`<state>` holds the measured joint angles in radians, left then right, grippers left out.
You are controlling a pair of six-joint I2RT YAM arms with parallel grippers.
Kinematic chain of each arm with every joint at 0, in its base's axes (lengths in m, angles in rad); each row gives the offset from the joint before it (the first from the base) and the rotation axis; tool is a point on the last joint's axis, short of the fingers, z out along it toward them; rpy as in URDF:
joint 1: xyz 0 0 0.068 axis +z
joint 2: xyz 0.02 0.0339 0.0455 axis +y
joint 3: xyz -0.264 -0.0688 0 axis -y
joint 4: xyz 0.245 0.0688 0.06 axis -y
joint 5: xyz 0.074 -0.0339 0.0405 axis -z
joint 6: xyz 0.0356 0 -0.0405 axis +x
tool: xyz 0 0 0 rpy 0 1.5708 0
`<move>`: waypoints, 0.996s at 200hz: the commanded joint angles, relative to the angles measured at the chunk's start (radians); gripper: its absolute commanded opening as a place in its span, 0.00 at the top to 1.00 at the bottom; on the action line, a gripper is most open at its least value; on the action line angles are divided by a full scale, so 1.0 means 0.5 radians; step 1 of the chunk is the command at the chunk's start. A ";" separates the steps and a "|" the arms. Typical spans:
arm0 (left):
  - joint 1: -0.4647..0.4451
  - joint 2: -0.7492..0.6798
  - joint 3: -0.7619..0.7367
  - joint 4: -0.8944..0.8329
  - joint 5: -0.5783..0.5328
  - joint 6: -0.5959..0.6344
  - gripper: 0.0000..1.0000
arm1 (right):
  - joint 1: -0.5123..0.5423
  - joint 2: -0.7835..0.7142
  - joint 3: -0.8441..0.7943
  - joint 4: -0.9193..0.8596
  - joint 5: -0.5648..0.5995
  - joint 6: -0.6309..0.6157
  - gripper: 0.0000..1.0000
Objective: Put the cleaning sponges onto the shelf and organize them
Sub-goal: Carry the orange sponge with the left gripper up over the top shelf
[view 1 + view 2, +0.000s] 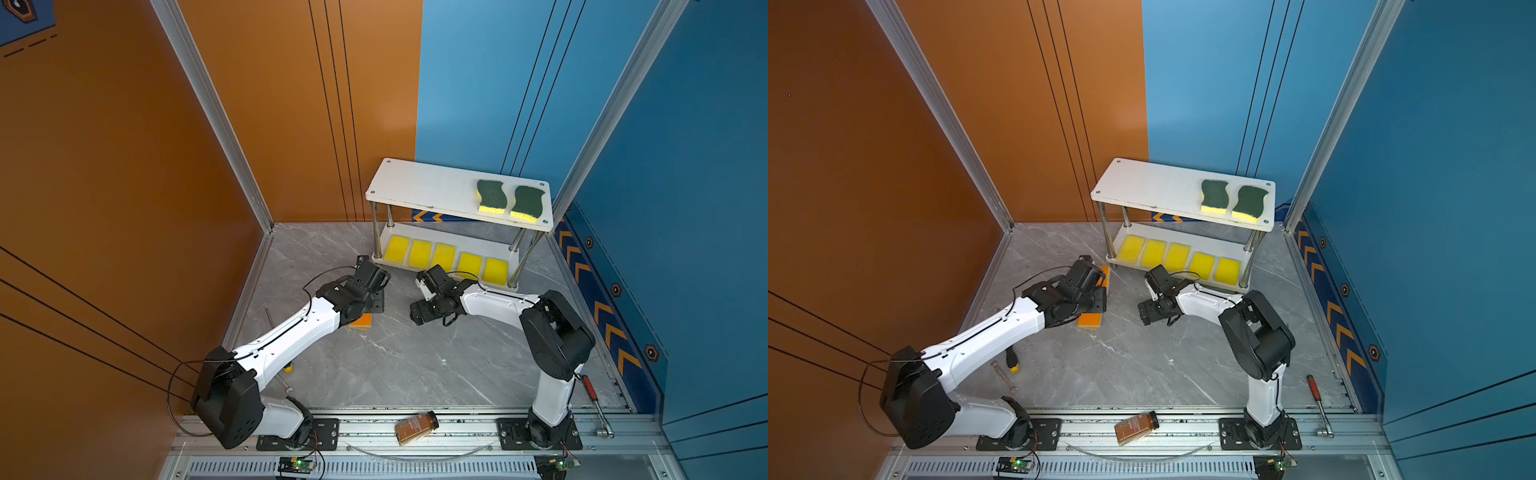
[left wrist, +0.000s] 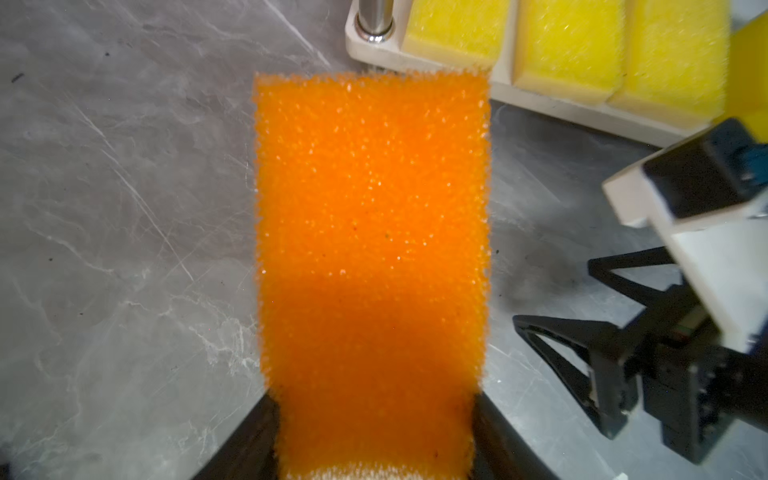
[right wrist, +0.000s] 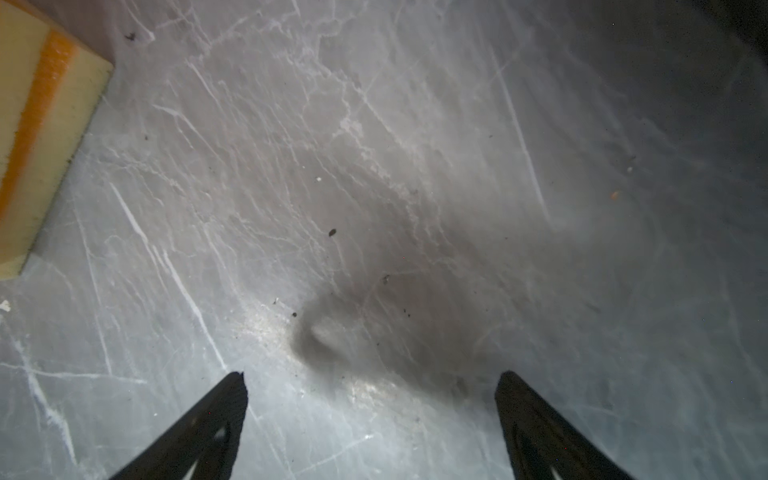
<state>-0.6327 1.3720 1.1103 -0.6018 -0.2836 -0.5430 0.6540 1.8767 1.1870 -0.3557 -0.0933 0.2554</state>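
Note:
My left gripper [image 2: 374,415] is shut on an orange-topped sponge [image 2: 372,216], its fingers pressing into both long sides. It hangs low over the grey floor near the shelf's [image 1: 415,183] left front post; in a top view only an orange sliver [image 1: 1105,276] shows. A second orange-topped sponge [image 1: 360,322] lies on the floor under the left arm, its side [image 3: 41,124] visible in the right wrist view. Two green-topped sponges [image 1: 491,195] [image 1: 528,203] sit on the top board. Several yellow sponges [image 1: 444,255] line the lower board. My right gripper [image 3: 372,376] is open over bare floor.
A brown bottle [image 1: 417,427] lies on the front rail. A red-handled tool [image 1: 590,388] lies at the right edge; a yellow-handled tool [image 1: 287,368] and a metal wrench [image 1: 1003,376] lie under the left arm. The right arm's wrist [image 2: 685,332] is close beside the held sponge.

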 commanded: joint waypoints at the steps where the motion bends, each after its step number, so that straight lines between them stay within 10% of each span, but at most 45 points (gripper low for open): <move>1: -0.023 -0.078 0.087 -0.070 0.015 0.087 0.39 | 0.014 0.026 0.056 -0.040 0.057 0.020 0.07; 199: -0.071 0.183 1.157 -0.076 0.115 0.574 0.43 | 0.066 0.057 0.005 -0.062 0.107 0.020 0.07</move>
<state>-0.6544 1.4235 1.6081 -0.6319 -0.2493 -0.3126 0.6792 1.8904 1.1881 -0.3580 -0.0685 0.2554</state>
